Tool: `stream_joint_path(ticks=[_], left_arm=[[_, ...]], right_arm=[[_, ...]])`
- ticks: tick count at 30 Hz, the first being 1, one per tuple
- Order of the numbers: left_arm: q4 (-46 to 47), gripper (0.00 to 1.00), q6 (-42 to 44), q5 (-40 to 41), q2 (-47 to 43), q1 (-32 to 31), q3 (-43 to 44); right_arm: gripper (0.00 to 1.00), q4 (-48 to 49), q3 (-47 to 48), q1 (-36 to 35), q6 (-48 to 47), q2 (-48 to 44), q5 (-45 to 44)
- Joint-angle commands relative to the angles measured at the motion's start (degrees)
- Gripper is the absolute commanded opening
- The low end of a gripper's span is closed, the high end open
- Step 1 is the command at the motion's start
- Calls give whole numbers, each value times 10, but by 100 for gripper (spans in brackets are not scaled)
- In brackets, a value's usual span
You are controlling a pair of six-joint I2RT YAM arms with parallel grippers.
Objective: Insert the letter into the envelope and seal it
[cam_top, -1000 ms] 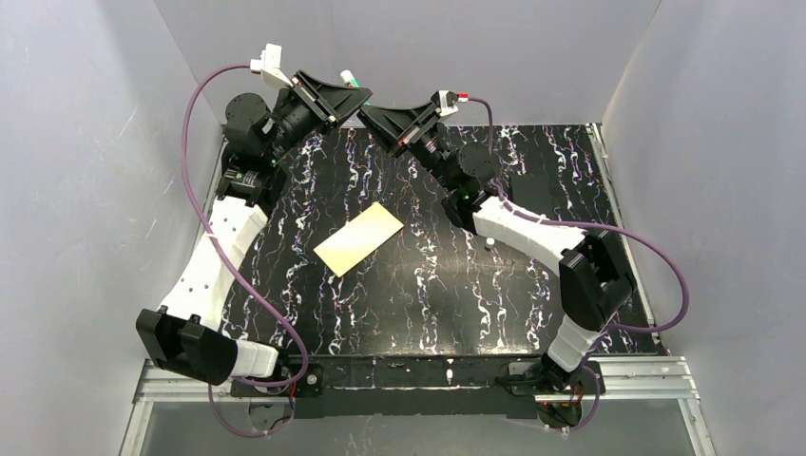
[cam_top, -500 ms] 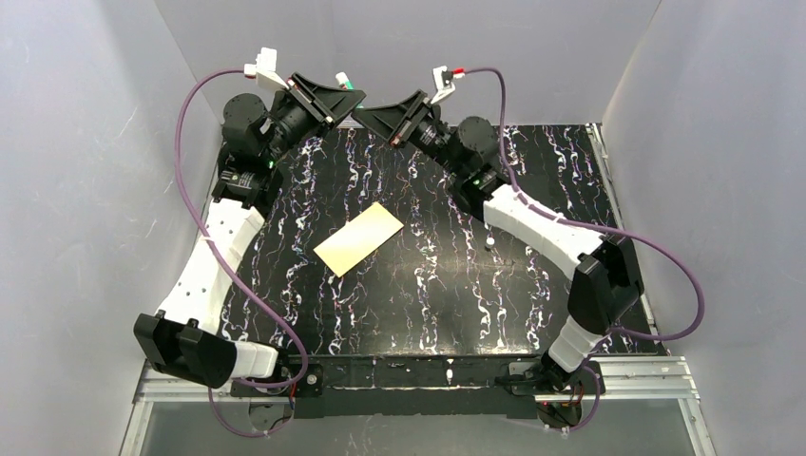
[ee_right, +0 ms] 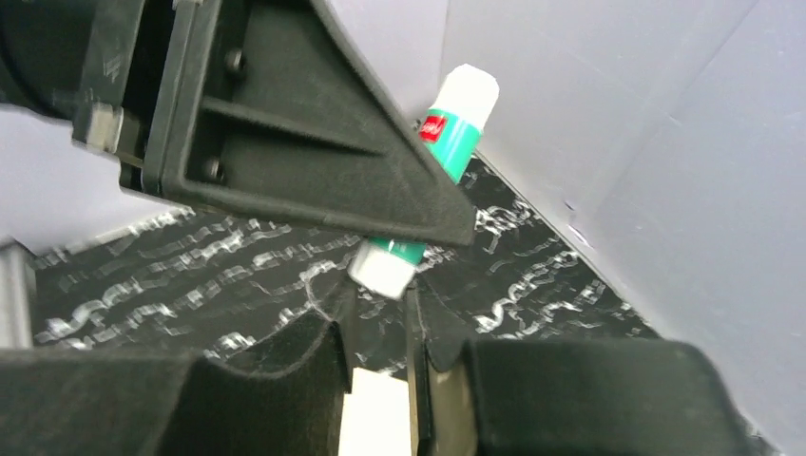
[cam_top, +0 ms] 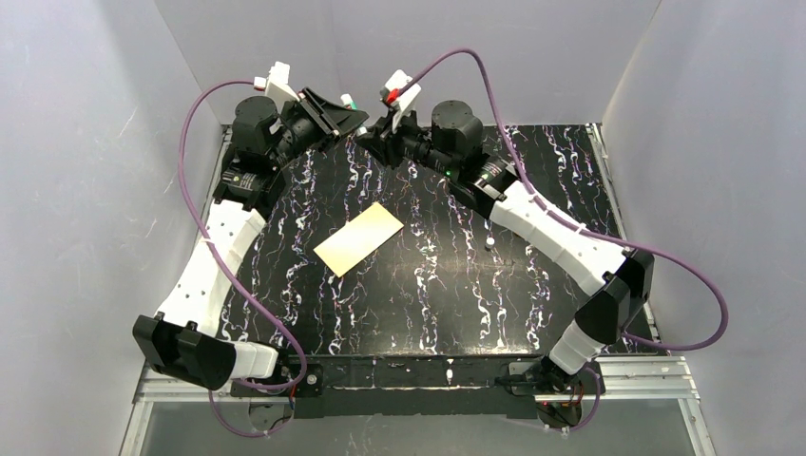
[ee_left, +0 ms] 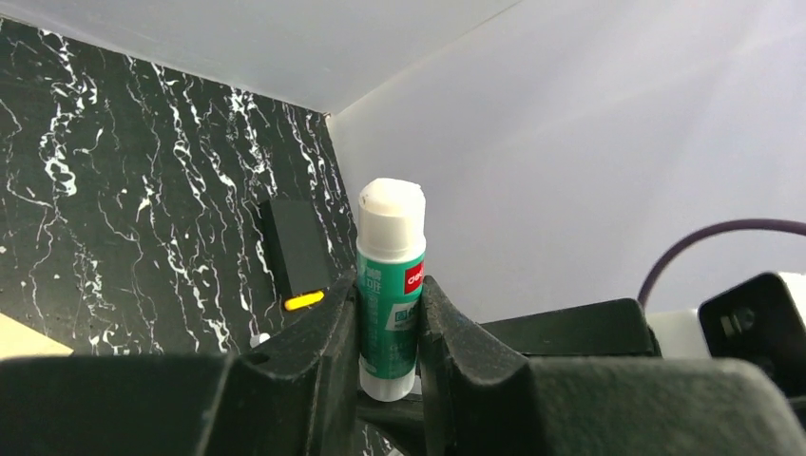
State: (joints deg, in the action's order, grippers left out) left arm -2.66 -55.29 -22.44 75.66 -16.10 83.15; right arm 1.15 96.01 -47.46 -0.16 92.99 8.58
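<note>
The cream-tan envelope (cam_top: 359, 239) lies flat and slanted on the black marbled table, and its corner (ee_left: 24, 337) shows in the left wrist view. The letter is hidden. High near the back wall, my left gripper (cam_top: 354, 112) (ee_left: 388, 285) is shut on a green-and-white glue stick (cam_top: 350, 99) (ee_left: 392, 228) (ee_right: 447, 133), which stands crosswise between its fingers. My right gripper (cam_top: 373, 136) (ee_right: 380, 304) faces it, jaws a narrow gap apart, just short of the stick's near white end. A pale cream patch shows low in that gap; I cannot tell what it is.
Grey walls close in the table at the back and on both sides. A small white bit (cam_top: 488, 243) lies beside the right forearm. A black block with an amber light (ee_left: 295, 252) shows toward the far corner. Purple cables arch over both wrists.
My right gripper has rolled about a quarter turn. The left gripper has turned a little. The envelope has not moved.
</note>
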Motion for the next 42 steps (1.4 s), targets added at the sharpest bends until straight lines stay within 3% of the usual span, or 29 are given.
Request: stream_joint_path(ticks=[1, 2, 3, 4, 5, 8, 11, 13, 15, 20, 28, 37, 42], left_arm=[[-11, 0, -4, 6, -30, 0, 24], [-7, 0, -3, 6, -31, 0, 22], [-3, 0, -4, 8, -32, 0, 19], [-3, 0, -3, 12, -32, 0, 18], [-3, 0, 0, 14, -32, 0, 18], [18, 0, -6, 13, -32, 1, 13], [58, 0, -27, 7, -29, 0, 4], [63, 0, -34, 3, -23, 1, 8], [63, 0, -37, 0, -18, 0, 14], [71, 0, -61, -18, -1, 1, 29], [86, 0, -74, -27, 5, -1, 31], [112, 0, -83, -36, 6, -1, 25], [112, 0, -85, -37, 6, -1, 19]], right_arm=[[35, -64, 38, 3, -111, -5, -56], [59, -59, 38, 5, -84, -10, -45], [77, -52, 36, 10, -41, -16, -33], [88, -42, 35, 18, 19, -24, -20], [94, -32, 30, 35, 76, -32, 6], [98, 94, -44, 85, 323, -76, 61], [97, 253, -174, 110, 668, -106, 26], [93, 371, -242, 109, 816, -108, 12], [91, 412, -263, 105, 908, -98, 3], [90, 452, -264, 88, 991, -79, -17], [64, 482, -241, 81, 1016, -38, -3], [69, 475, -218, 71, 995, -21, -8], [62, 489, -189, 69, 983, 0, 7]])
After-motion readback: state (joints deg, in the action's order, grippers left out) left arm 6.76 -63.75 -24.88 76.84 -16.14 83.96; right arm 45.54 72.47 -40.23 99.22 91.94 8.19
